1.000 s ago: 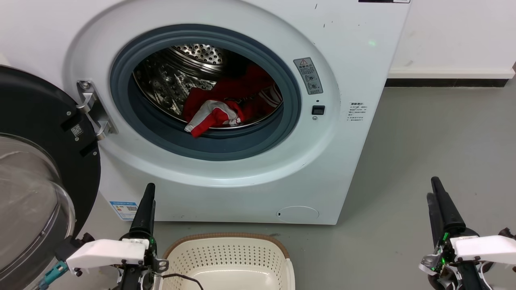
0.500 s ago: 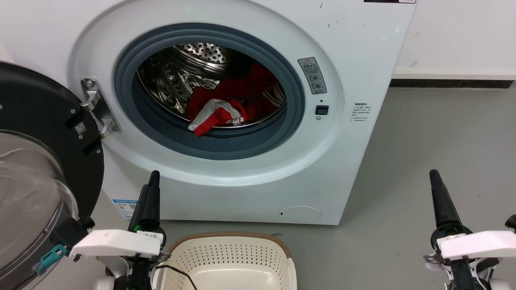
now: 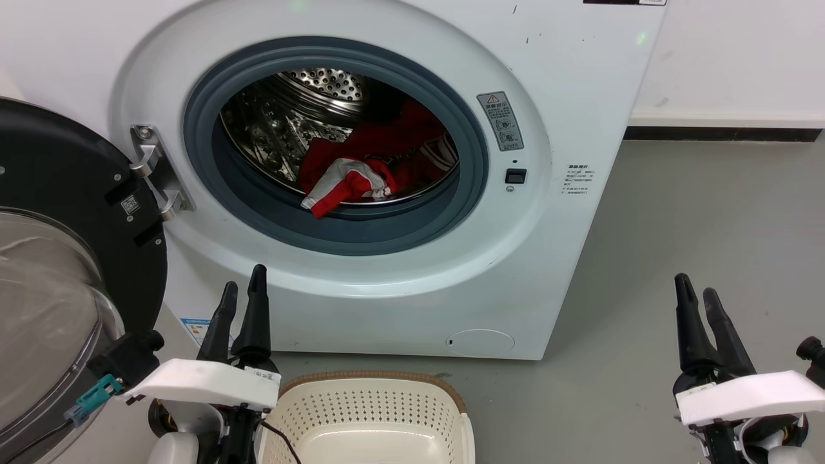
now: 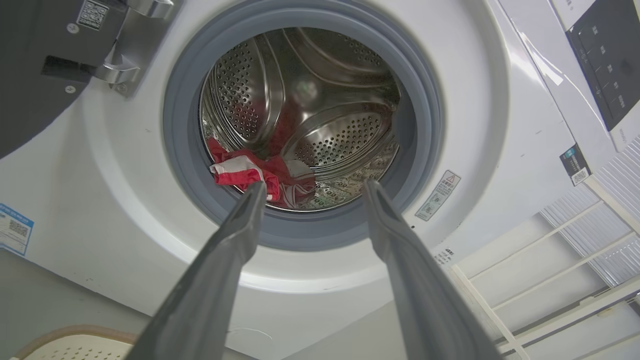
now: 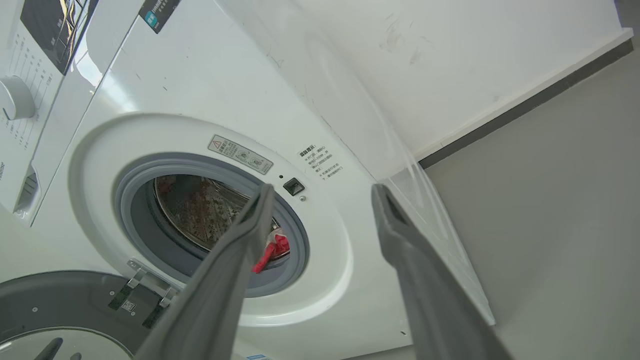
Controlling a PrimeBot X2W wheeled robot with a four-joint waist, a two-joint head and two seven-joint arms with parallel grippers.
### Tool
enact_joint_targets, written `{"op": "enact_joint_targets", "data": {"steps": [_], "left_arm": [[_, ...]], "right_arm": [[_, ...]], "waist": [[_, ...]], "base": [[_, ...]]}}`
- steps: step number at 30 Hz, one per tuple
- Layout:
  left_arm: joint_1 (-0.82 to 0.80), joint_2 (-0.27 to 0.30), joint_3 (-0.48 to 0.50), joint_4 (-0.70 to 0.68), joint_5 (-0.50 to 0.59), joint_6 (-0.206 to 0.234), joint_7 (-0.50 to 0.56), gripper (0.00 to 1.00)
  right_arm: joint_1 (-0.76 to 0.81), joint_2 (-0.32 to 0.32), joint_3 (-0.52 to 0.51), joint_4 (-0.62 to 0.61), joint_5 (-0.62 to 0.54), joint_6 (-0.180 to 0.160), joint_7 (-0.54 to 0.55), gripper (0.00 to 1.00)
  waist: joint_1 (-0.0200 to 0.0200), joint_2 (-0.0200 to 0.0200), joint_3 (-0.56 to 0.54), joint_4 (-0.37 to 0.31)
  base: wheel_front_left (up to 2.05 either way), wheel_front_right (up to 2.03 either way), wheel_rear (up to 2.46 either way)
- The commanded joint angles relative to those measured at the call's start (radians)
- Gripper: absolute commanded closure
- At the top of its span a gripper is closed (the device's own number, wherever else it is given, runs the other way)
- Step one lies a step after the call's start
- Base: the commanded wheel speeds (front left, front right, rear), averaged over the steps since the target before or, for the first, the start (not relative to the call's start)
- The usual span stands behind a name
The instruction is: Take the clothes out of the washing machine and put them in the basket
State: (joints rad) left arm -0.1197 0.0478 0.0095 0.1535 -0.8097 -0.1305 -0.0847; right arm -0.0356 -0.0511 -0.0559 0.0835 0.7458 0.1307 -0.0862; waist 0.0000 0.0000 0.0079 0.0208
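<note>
The white front-loading washing machine (image 3: 580, 96) stands with its round glass door (image 3: 71, 193) swung open to the left. The red-and-white clothes (image 3: 361, 167) lie bunched in the perforated steel drum (image 3: 283, 122), one striped piece drooping toward the grey gasket (image 3: 348, 232) at the near lip. The cream basket (image 3: 367, 376) sits on the grey floor (image 3: 709, 212) just in front of the machine. The left gripper (image 3: 243, 278) hovers low between door and basket. The right gripper (image 3: 695, 286) hangs well off to the right above the floor. Both have their fingers spread apart.

Left end effector (image 4: 315, 184), fingers apart, faces clothes (image 4: 240, 172) inside washing machine (image 4: 475, 100).
</note>
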Motion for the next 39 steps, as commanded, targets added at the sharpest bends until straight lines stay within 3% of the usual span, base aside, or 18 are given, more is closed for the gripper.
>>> {"op": "enact_joint_targets", "data": {"steps": [1,39], "left_arm": [[-0.026,0.003,-0.002,-0.011,0.034,0.0,-0.01,0.0],[-0.05,0.026,-0.056,0.052,0.522,0.041,-0.114,0.0]], "right_arm": [[0.0,0.0,0.0,-0.011,-0.04,0.0,-0.009,0.0],[0.02,0.001,0.001,-0.029,-0.581,0.0,-0.06,0.0]], "waist": [[0.0,0.0,0.0,0.0],[0.0,0.0,0.002,0.003]], "base": [[0.0,0.0,0.0],[0.0,0.0,0.0]]}}
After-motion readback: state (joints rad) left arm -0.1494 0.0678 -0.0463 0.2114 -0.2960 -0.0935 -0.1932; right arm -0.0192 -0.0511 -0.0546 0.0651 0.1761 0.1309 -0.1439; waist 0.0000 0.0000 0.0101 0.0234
